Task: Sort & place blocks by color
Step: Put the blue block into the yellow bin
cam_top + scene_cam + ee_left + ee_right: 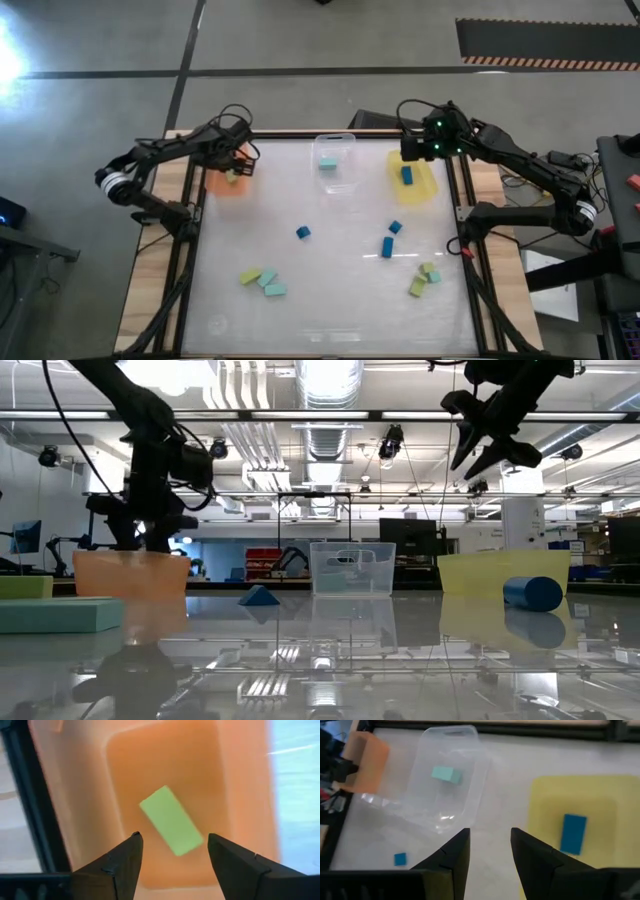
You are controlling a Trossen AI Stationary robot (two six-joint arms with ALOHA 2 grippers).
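My left gripper [172,845] is open over the orange tray [230,172], inside which a yellow-green block [171,820] lies flat on the floor; the same block [233,176] shows from above. My right gripper [490,837] is open, high above the table [497,422] near the yellow tray [412,180], which holds a dark blue block [573,834]. The clear tray [337,162] holds a light teal block [445,774]. More blocks lie on the table: yellow-green [250,276], teal [274,289], blue [303,232], blue [387,247].
Three trays stand in a row along the table's far edge. Loose blocks form a group near the front left [264,281], another near the front right [424,279], with blue ones [395,227] between. A black frame [190,250] borders the white table.
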